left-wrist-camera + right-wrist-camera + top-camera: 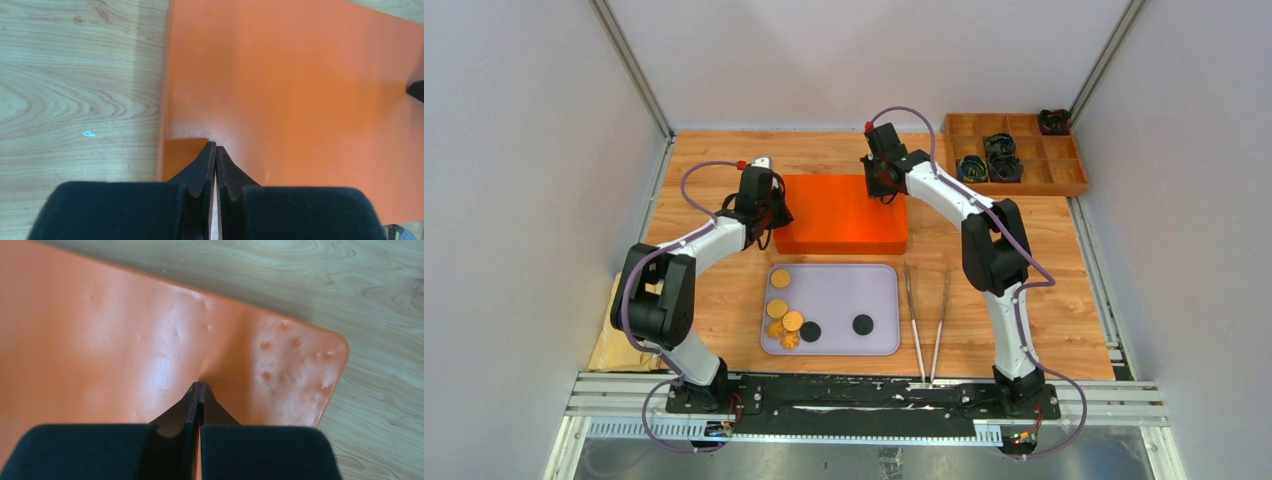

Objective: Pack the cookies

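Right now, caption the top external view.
Left end effector and right end effector touch the top of the thick orange box; small round golden and black cookies lie on the lilac tray.

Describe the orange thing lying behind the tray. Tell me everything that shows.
The orange thing is a thick, plain rectangular box with a smooth, slightly glossy top. It lies on the wooden table, just beyond the lilac tray. Small dimples mark it near a rounded corner by the right pincer. That pincer touches the far right part of its top and the left pincer a spot near its left edge, both shut.
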Available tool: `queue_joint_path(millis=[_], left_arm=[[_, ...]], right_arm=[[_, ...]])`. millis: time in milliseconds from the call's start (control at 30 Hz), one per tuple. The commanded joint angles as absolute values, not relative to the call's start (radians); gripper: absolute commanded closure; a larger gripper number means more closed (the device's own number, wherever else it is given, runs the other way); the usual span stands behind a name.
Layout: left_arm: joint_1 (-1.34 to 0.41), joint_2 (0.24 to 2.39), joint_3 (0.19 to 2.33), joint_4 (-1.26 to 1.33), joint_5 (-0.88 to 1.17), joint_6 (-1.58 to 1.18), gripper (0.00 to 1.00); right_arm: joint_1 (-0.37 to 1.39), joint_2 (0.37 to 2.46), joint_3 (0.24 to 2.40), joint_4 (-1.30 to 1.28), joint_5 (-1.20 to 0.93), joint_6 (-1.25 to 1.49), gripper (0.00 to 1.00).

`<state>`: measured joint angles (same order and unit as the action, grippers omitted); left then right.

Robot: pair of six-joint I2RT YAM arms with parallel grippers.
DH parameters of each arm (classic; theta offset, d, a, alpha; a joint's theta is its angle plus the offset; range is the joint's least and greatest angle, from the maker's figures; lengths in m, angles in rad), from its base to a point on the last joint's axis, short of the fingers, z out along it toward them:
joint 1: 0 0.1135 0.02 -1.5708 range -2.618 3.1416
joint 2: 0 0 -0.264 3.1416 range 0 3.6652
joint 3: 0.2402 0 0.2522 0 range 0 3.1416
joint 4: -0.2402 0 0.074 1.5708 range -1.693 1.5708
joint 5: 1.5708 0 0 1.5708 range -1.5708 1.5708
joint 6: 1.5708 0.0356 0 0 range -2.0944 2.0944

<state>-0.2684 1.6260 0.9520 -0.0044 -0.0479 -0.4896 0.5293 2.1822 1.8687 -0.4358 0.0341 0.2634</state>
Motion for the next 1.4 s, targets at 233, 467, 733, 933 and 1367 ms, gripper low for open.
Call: queue_joint_path(millis=[233,467,733,933,1367], left_arm=[[-0.264,1.343,0.952,-0.307,-0.166,-0.484,0.9],[-0.239,1.344,0.993,-0.41,-0.266,-0.501,0.89],[-0.118,1.67,1.135,-0.374,-0.184,-0.529,0.92],[-0.118,1.836,1.252,-0.344,-0.11,-0.531,0.92],[-0.271,1.899,1.27,-0.247,0.051,-0.529,0.91]], right_arm=[[0.528,1.918,1.617,-0.494,0.049,0.231,1.0],[0.493,1.726,1.42,-0.497,0.169,0.273,1.0],[0.385,1.835,1.508,-0.509,0.15,0.296,1.0],[0.338,2.019,1.639,-0.54,0.076,0.31,1.0],[0.339,2.063,1.583,-0.514,-0.072,0.325,1.0]])
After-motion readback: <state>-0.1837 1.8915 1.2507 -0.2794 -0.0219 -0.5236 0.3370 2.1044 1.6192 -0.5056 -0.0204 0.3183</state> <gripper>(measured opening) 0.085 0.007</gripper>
